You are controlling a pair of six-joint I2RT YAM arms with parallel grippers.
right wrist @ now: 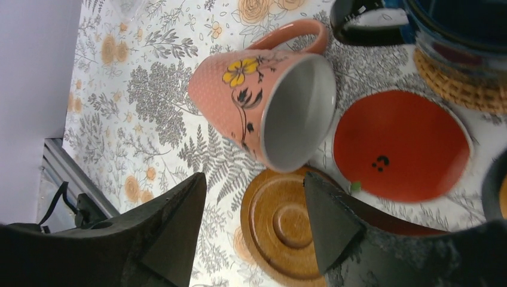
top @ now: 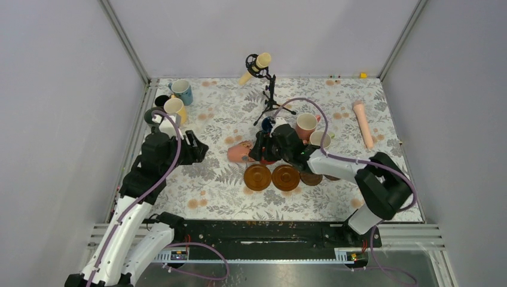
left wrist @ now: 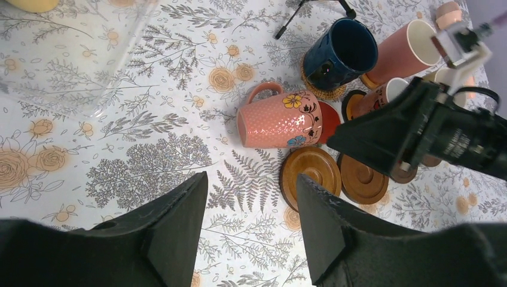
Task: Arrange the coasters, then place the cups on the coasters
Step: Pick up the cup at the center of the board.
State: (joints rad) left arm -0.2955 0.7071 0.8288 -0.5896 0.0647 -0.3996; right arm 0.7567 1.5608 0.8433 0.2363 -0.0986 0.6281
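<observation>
Right gripper (right wrist: 254, 182), jaws parted and empty, hangs over a wooden coaster (right wrist: 281, 227) near the middle of the table (top: 227, 107). There a pink floral mug (right wrist: 257, 101) lies on its side, its rim just beside a red coaster (right wrist: 400, 146). The left gripper (left wrist: 251, 179), likewise agape and empty, hovers nearer the left edge. A glancing finger could roll the mug into the navy mug (left wrist: 341, 54) crowded behind it. No writing is legible, and the red coaster's small dark mark cannot be read.
</observation>
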